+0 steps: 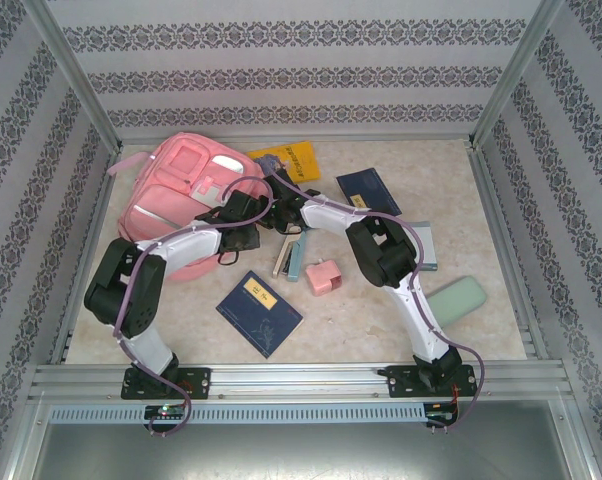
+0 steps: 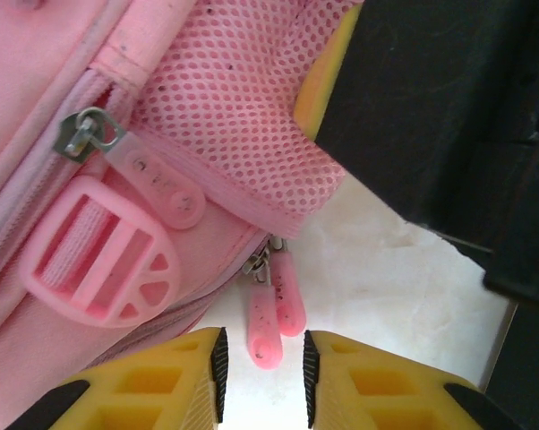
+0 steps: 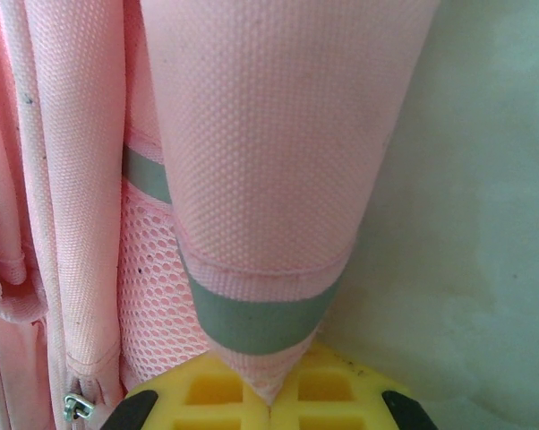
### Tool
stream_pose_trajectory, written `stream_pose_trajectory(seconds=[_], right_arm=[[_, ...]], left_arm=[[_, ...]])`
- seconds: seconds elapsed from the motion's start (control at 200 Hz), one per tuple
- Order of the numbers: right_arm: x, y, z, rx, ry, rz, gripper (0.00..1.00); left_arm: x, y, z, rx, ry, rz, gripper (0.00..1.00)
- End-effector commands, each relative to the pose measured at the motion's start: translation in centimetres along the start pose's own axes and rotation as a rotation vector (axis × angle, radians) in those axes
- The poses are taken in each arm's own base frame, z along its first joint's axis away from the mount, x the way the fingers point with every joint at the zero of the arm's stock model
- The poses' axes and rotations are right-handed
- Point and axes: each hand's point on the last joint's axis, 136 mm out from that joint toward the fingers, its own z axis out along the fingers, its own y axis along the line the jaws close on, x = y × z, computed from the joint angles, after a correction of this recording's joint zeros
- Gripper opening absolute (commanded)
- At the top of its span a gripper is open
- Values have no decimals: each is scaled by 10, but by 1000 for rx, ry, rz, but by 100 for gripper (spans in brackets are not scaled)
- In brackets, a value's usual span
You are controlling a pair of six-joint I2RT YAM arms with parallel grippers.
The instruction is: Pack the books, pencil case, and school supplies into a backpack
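The pink backpack (image 1: 176, 185) lies at the back left. My right gripper (image 3: 271, 399) is shut on a pink backpack strap (image 3: 269, 179) with a grey band, at the bag's right edge (image 1: 279, 192). My left gripper (image 2: 262, 363) is open beside the bag (image 1: 243, 215). Two pink zipper pulls (image 2: 268, 313) hang between its yellow fingers (image 2: 175, 381) without touching them. A yellow book (image 1: 286, 160) lies behind the bag, one navy book (image 1: 369, 190) at the back and another (image 1: 259, 312) in front. The stapler (image 1: 293, 257), pink block (image 1: 326, 277) and mint pencil case (image 1: 456, 300) rest on the table.
A pink buckle (image 2: 99, 260) and another zipper pull (image 2: 158, 184) sit on the bag's front near my left fingers. A flat greyish item (image 1: 423, 245) lies partly behind the right arm. Patterned walls and metal rails (image 1: 301, 380) enclose the table.
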Motion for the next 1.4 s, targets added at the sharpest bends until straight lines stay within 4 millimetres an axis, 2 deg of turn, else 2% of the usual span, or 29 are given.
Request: stream_pose_trajectory(seconds=[0.0, 0.29, 0.575, 0.819, 0.939, 1.014, 1.279, 1.394], right_arm=[[12, -19, 9, 56, 55, 38, 0], [13, -20, 11, 58, 61, 43, 0], [14, -20, 11, 58, 65, 45, 0], [14, -19, 8, 58, 64, 44, 0], [13, -17, 6, 56, 59, 40, 0], [13, -16, 6, 53, 59, 40, 0], [9, -13, 4, 45, 54, 39, 0], [9, -13, 3, 40, 54, 40, 0]], left_arm=[[6, 0, 8, -43, 30, 29, 31], [16, 12, 24, -119, 79, 69, 29], [22, 13, 33, -129, 105, 84, 26], [42, 28, 44, -195, 190, 141, 23], [51, 33, 42, -213, 221, 152, 23], [54, 36, 40, -216, 236, 166, 19], [61, 31, 25, -160, 273, 243, 23], [63, 30, 29, -150, 294, 280, 24]])
